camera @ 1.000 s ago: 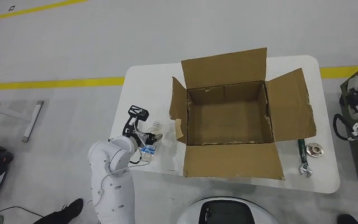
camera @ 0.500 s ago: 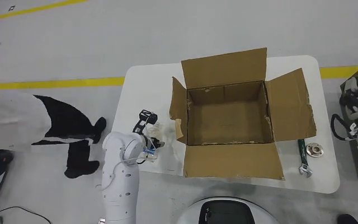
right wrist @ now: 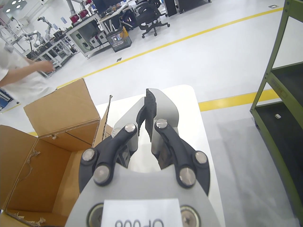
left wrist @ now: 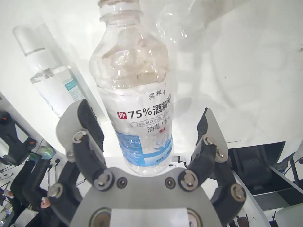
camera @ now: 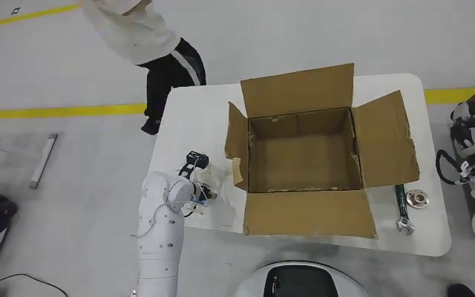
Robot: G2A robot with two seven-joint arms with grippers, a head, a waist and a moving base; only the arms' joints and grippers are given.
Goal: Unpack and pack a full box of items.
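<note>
A clear bottle [left wrist: 132, 76] with a white cap and a blue-and-white label lies on the white table [camera: 193, 119], left of the open cardboard box [camera: 304, 160]. My left gripper [left wrist: 146, 114] is open around the bottle's lower half, one pad close to it and the other pad [left wrist: 204, 126] apart from it. In the top view the left gripper [camera: 199, 178] sits over the bottle [camera: 210, 182] near the table's left front edge. The box holds nothing. My right gripper [right wrist: 147, 105] is shut and holds nothing, by the box [right wrist: 59, 109] on the table's right side.
A clear spray bottle [left wrist: 45, 67] lies beside the labelled one. A wrench [camera: 401, 208] and a round metal piece [camera: 417, 199] lie at the table's front right. The box flaps [camera: 300, 93] spread outward. A green shelf cart [right wrist: 279, 72] stands off the table's right end.
My left arm has shifted toward the box and its gripper has swung in over the bottle. The box, wrench and metal piece have not moved.
</note>
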